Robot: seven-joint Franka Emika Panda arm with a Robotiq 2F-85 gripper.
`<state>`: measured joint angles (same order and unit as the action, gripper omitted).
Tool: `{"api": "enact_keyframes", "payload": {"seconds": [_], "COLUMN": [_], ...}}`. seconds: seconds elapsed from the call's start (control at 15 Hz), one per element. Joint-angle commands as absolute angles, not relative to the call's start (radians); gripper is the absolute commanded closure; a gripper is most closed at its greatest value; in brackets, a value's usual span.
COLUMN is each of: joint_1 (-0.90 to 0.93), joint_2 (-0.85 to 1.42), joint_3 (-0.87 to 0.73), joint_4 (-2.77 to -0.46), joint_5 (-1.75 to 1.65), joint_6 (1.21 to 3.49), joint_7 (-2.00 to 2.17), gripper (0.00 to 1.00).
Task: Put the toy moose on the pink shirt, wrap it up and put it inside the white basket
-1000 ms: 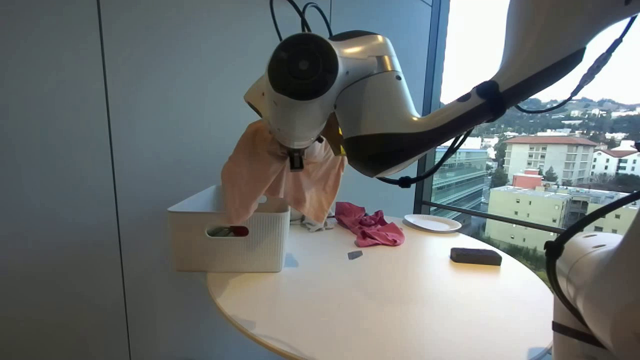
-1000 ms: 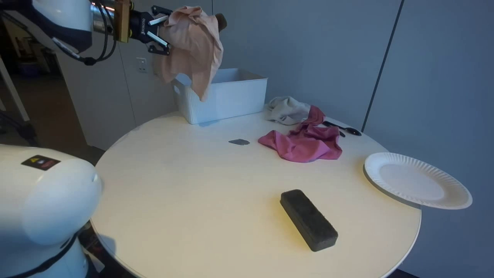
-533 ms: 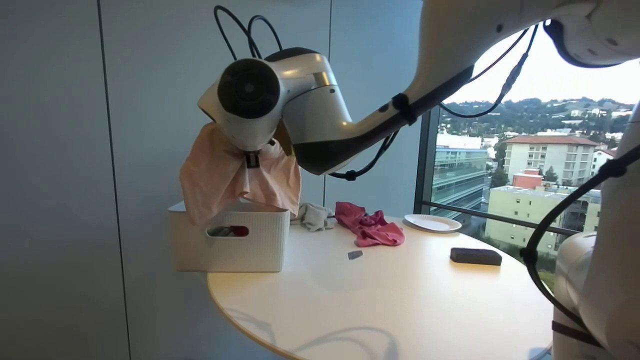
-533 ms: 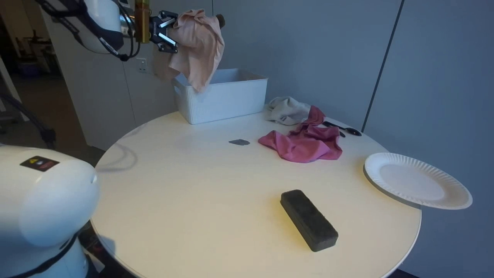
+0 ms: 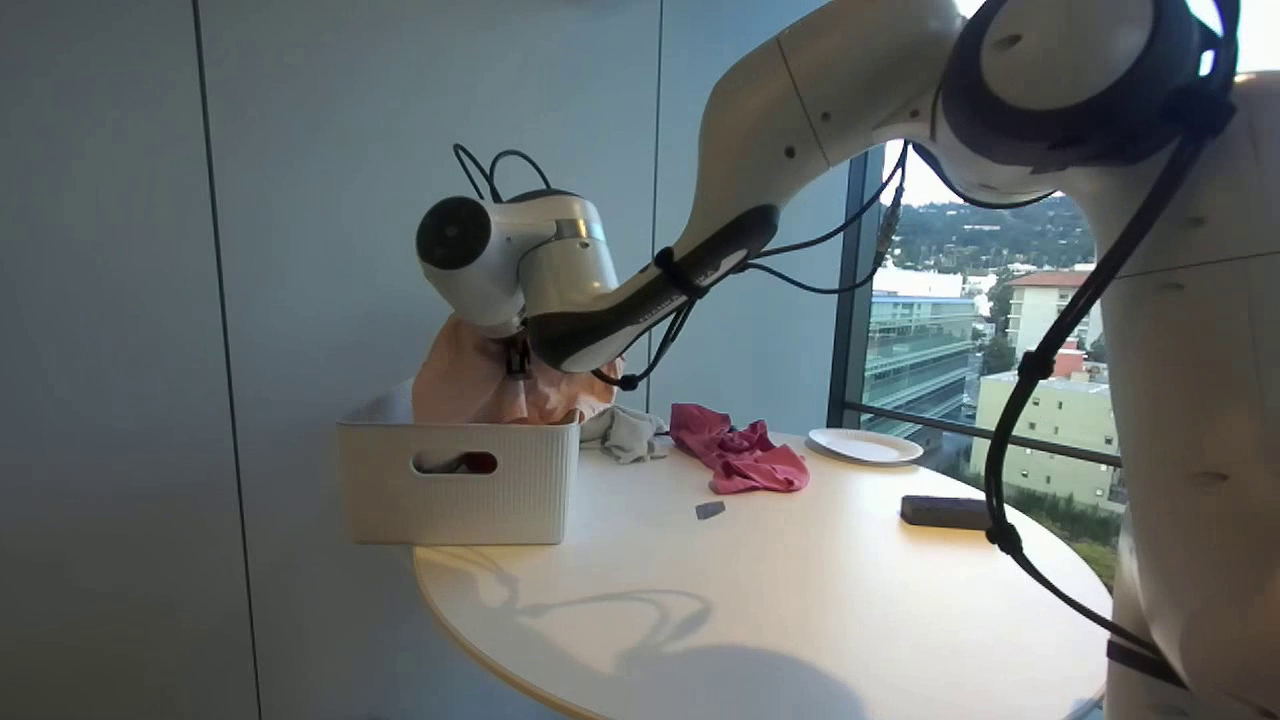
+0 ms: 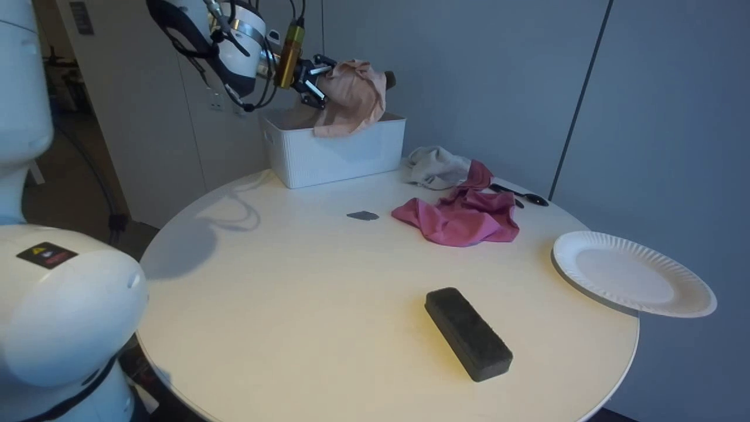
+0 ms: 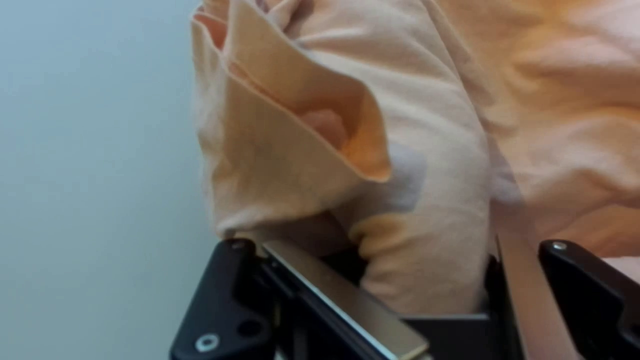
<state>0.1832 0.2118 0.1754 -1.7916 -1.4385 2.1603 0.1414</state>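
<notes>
The peach-pink shirt point(image 5: 465, 375) is bundled and shows in both exterior views point(image 6: 354, 94). My gripper point(image 6: 326, 82) is shut on this bundle, with its fingers well apart around the cloth. The wrist view shows shirt folds point(image 7: 425, 100) between the fingers of the gripper point(image 7: 395, 250). A brown stub point(image 6: 390, 80) sticks out of the shirt's far end; it may be part of the toy moose, which is otherwise hidden. The white basket point(image 6: 345, 158) stands under the bundle, also at the table's edge in an exterior view point(image 5: 460, 510). The shirt's lower folds reach the rim; I cannot tell whether they touch.
On the round table point(image 6: 293, 305) lie a magenta cloth point(image 6: 460, 220), a grey cloth point(image 6: 436, 169), a black spoon point(image 6: 534, 199), a small grey patch point(image 6: 363, 215), a dark eraser-like block point(image 6: 469, 334) and a white paper plate point(image 6: 627, 275). A wall stands behind the basket.
The arm has reached out and come down, carrying the shirt bundle from above the basket's side to low over its opening. The gripper has kept its hold. The basket and table items have not moved.
</notes>
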Motion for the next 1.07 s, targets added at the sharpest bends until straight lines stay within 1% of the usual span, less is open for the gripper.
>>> {"api": "enact_keyframes", "payload": {"seconds": [0.0,0.13,0.2,0.27,0.33,0.6,0.73,0.8,0.87,1.0], "joint_1": [0.178,0.173,0.175,0.179,0.189,0.211,0.234,0.247,0.259,0.277], "joint_2": [0.316,0.349,0.363,0.372,0.373,0.325,0.277,0.247,0.215,0.147], "joint_3": [0.180,0.185,0.183,0.180,0.174,0.181,0.183,0.185,0.188,0.200], "joint_4": [-1.671,-1.651,-1.643,-1.636,-1.635,-1.680,-1.723,-1.749,-1.779,-1.837], "joint_5": [-1.315,-1.220,-1.192,-1.167,-1.169,-1.170,-1.212,-1.238,-1.259,-1.264], "joint_6": [2.166,2.177,2.174,2.167,2.154,2.144,2.151,2.155,2.154,2.116], "joint_7": [-0.012,-0.087,-0.106,-0.120,-0.116,-0.129,-0.091,-0.074,-0.051,0.025], "gripper": [0.91,0.91,0.65,0.65,0.58,0.27,0.13,0.05,0.01,0.00]}}
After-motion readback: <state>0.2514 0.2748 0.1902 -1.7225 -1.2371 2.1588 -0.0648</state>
